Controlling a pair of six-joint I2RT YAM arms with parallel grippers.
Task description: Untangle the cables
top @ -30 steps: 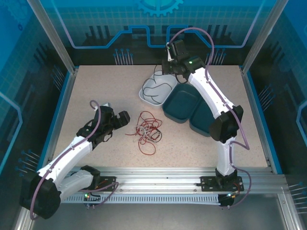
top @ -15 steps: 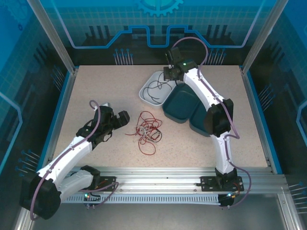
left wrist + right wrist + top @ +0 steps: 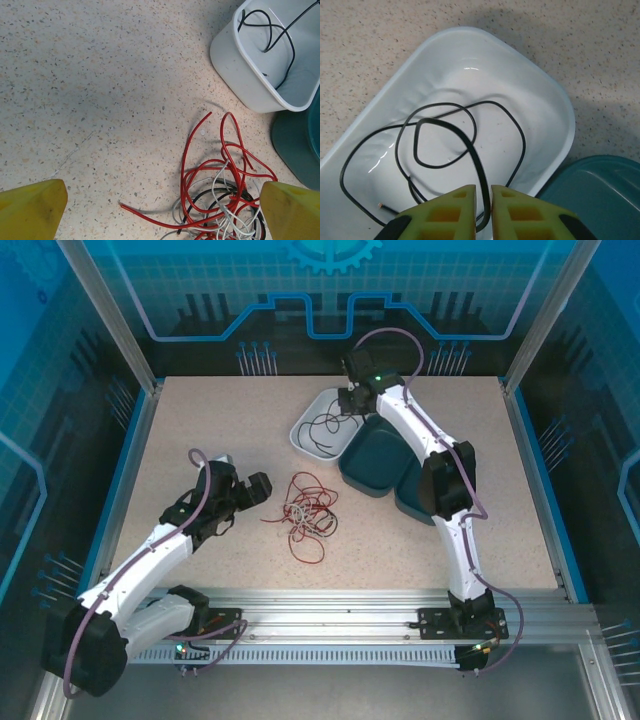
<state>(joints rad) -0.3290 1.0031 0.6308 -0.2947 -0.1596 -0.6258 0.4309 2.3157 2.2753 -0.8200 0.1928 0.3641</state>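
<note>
One speckled beige tabletop point(image 3: 200, 420): it carries three bins at the far middle and a heap of wires nearer the centre.
Two dark teal plastic bins point(image 3: 375, 468): they sit side by side right of centre, and the left one touches the white bin's right edge.
White rounded plastic bin point(image 3: 300, 435): it stands upright just left of the teal pair and beyond the heap; the left wrist view shows its wall point(image 3: 235, 70) and the right wrist view its rim point(image 3: 560, 100).
Tangle of thin red, white and black cables point(image 3: 305, 515): it lies loose on the tabletop between the two arms and apart from the white bin; in the left wrist view point(image 3: 220, 195) red loops cross over white and black strands.
Left gripper point(image 3: 255, 488): it is just left of the tangle and not touching it, with its yellow jaws spread wide apart point(image 3: 160, 210).
Right gripper point(image 3: 345, 405): it is low over the white bin, with its yellow jaws point(image 3: 483, 192) nearly together, not pinching the black wire.
Single black wire point(image 3: 470, 150): it is coiled in loose loops on the white bin's floor, and one strand runs up between the right gripper's fingers.
</note>
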